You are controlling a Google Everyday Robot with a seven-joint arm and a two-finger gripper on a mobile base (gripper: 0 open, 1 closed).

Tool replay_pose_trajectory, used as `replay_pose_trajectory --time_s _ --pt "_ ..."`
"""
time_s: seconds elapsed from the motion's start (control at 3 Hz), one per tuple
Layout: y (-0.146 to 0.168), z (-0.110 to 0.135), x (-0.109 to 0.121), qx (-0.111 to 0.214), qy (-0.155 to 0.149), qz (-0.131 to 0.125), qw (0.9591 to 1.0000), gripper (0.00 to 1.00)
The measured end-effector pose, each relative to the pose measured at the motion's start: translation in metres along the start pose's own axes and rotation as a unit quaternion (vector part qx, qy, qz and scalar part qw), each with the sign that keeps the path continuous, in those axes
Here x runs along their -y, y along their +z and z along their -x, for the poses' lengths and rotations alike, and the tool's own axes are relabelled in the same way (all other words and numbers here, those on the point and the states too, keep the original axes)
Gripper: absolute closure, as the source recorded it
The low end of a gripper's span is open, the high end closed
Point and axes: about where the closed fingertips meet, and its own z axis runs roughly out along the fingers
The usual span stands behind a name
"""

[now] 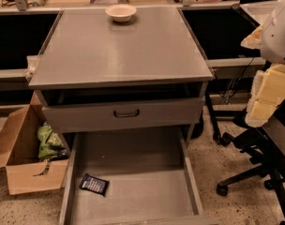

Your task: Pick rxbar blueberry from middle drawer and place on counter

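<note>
1. One relation settles the coming reach. The rxbar blueberry (94, 184) lies flat on the floor of the open middle drawer (147, 191), in its left part and just beside its left wall. The gripper (266, 97) hangs outside the drawer's right wall and higher than the drawer, well apart from the bar. The bar therefore lies down and leftward from it, across the drawer's full width.
2. One long axis: the bar runs roughly from side wall to side wall, slightly skewed, its right end nearer the drawer's pulled-out end.
3. Only one arm is on hand, so there is no nearer one to choose. The gripper is spread fully open.
4. Several lines of white print cross the dark wrapper, but none can be read and no brand name is legible.
5. Above the drawer sits the counter (123, 55), with a pale bowl (121, 12) at its far edge.
</note>
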Motion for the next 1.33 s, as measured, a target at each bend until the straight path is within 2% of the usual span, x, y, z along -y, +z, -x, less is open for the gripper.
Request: replay_pose_trajectory --time_s 0.33,0.67,1.0,1.33 --pt "0.003 0.002 -0.001 0.002 -0.002 -0.001 1.0 0.0" --pt "0.043 0.02 -0.014 0.022 -0.018 0.017 0.9995 0.0" --pt "0.107 0.053 -0.043 0.066 -0.025 0.049 0.9963 0.0" --pt "0.175 0.101 -0.076 0.145 -0.017 0.08 0.986 0.0"
